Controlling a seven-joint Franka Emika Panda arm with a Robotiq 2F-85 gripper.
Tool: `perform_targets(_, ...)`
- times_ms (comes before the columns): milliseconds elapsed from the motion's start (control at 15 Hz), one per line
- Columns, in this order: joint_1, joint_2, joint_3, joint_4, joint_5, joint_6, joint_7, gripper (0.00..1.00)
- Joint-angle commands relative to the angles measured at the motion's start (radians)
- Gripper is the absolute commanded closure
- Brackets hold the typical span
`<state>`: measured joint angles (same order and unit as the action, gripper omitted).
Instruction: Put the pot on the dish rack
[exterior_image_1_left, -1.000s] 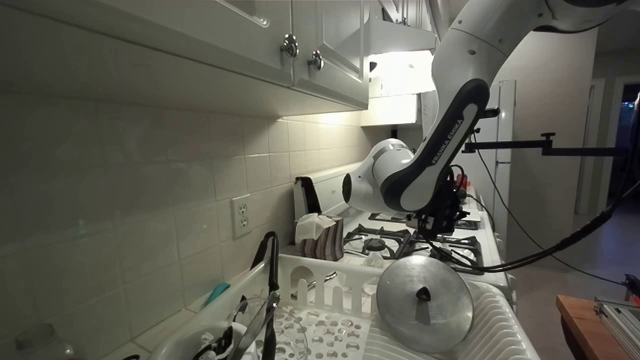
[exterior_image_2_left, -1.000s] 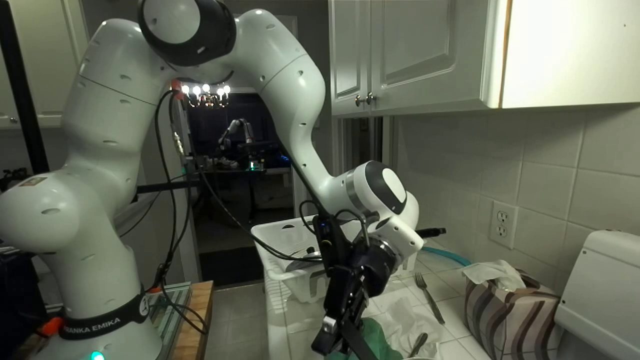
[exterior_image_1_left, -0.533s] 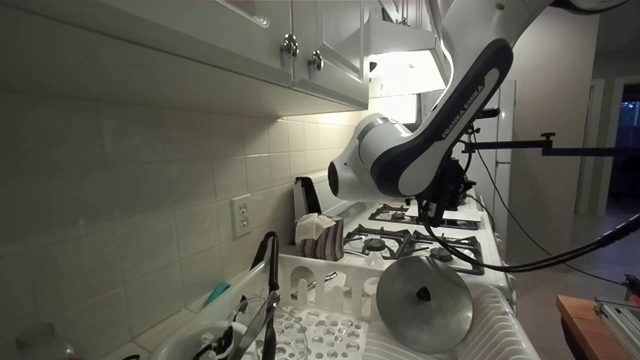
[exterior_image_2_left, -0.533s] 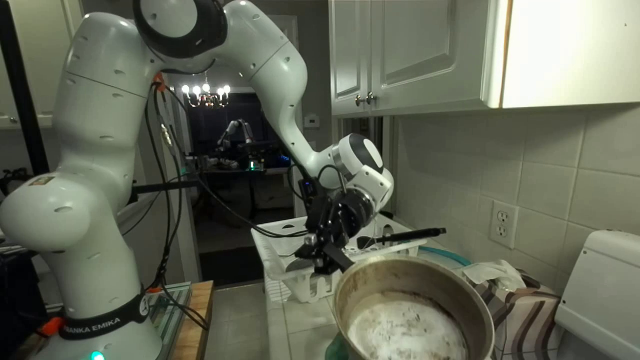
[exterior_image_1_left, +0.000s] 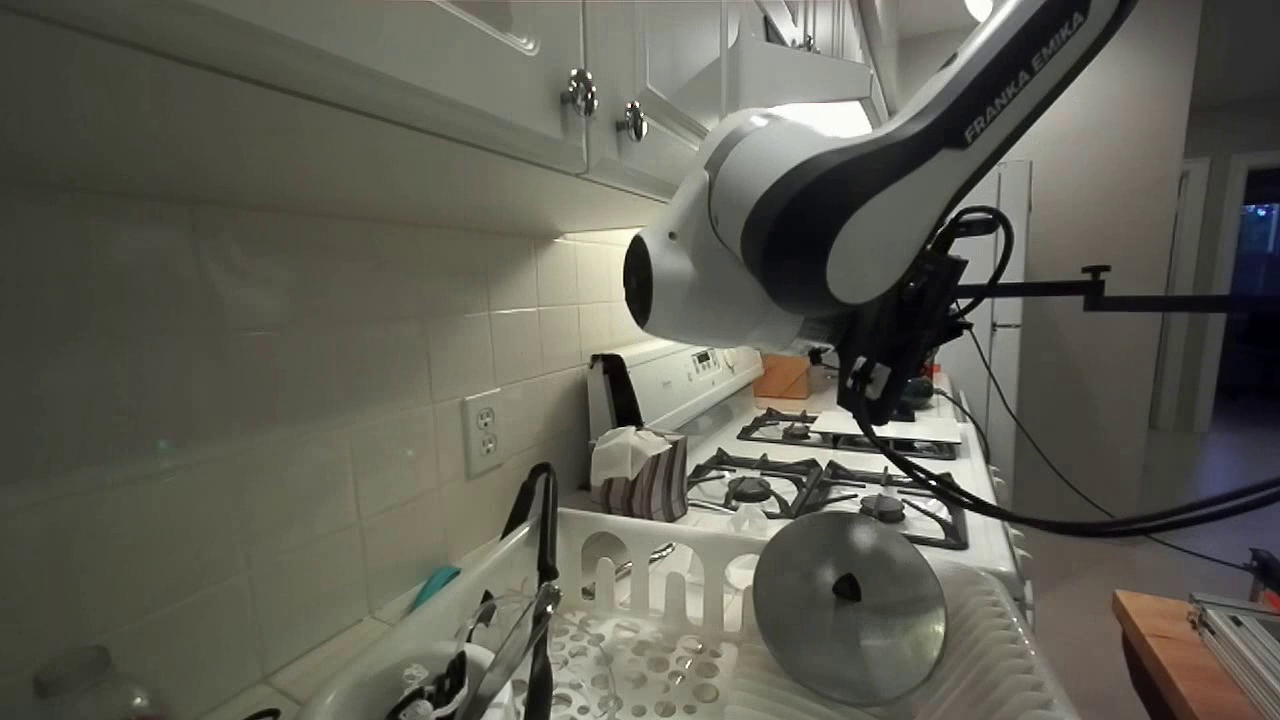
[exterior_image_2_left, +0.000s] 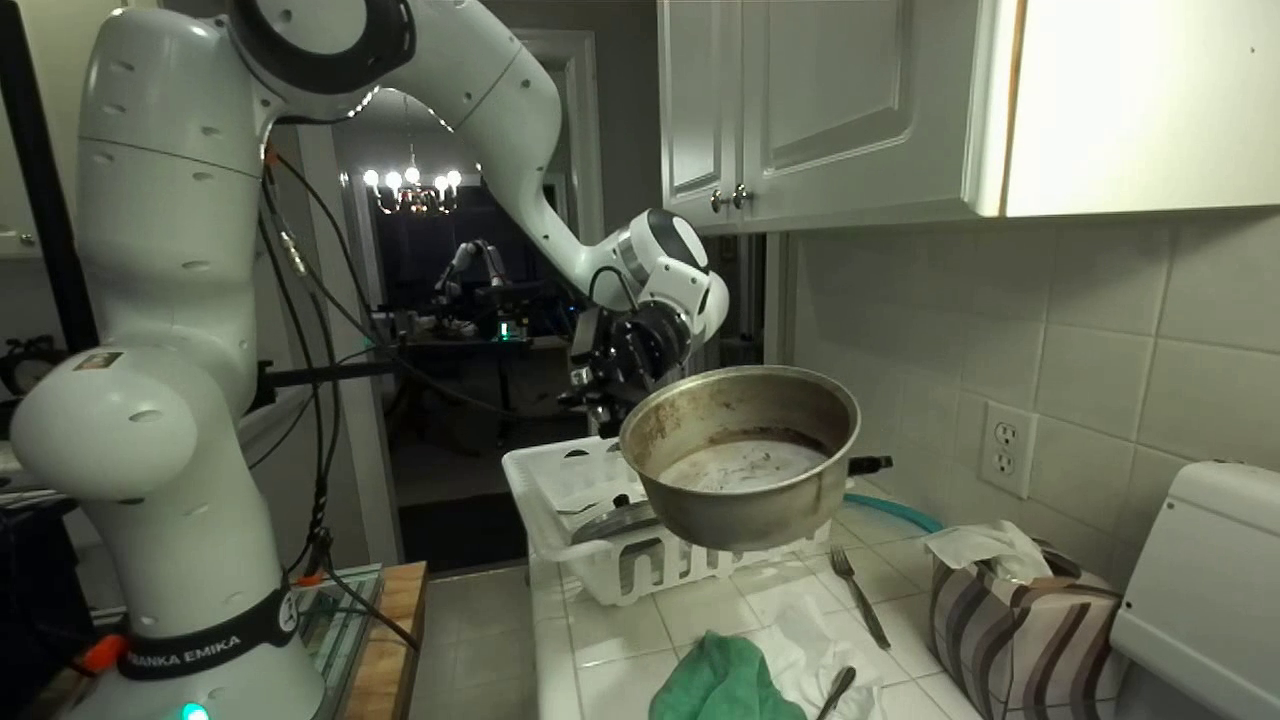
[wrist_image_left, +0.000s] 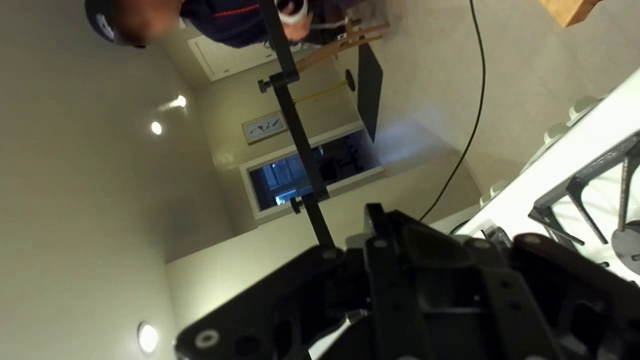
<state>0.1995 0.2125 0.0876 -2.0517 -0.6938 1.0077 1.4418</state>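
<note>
The pot (exterior_image_2_left: 750, 515), silver steel with a stained inside, hangs in the air in an exterior view, roughly level, above the counter in front of the rack's near end. My gripper (exterior_image_2_left: 600, 400) is at the pot's left edge there and is shut on its dark handle, which is mostly hidden. In the wrist view the gripper (wrist_image_left: 415, 235) closes on a dark handle piece. In an exterior view the gripper (exterior_image_1_left: 875, 375) is over the stove side and the pot is hidden behind the arm. The white dish rack (exterior_image_1_left: 655, 532) also shows in an exterior view (exterior_image_2_left: 540, 505).
A domed lid (exterior_image_1_left: 850, 620) leans in the rack. A black-handled utensil (exterior_image_1_left: 545, 530) sticks up from it. A tissue box (exterior_image_2_left: 1015, 625), green cloth (exterior_image_2_left: 725, 680) and fork (exterior_image_2_left: 858, 600) lie on the counter. Cabinets (exterior_image_2_left: 830, 110) hang above. Stove burners (exterior_image_1_left: 750, 490) lie beyond the rack.
The pot has risen from below the frame into full view and moved toward the rack. The arm has lifted and drawn back with it, the gripper staying closed on the handle.
</note>
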Motion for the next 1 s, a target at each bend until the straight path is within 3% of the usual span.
perform_targets(0,-0.017,-0.026,0.011,0.0,0.024,-0.002,0.013,0.95)
perform_targets(200,-0.044,-0.1,0.003,-0.017,0.048,0.005,0.014,0.95)
perform_targets(533,-0.047,-0.111,0.003,-0.035,0.05,0.013,0.014,0.95)
perform_targets(600,-0.047,-0.111,0.003,-0.037,0.05,0.014,0.014,0.99)
perform_targets(933,0.004,0.058,0.052,0.131,-0.047,-0.023,-0.044,0.99)
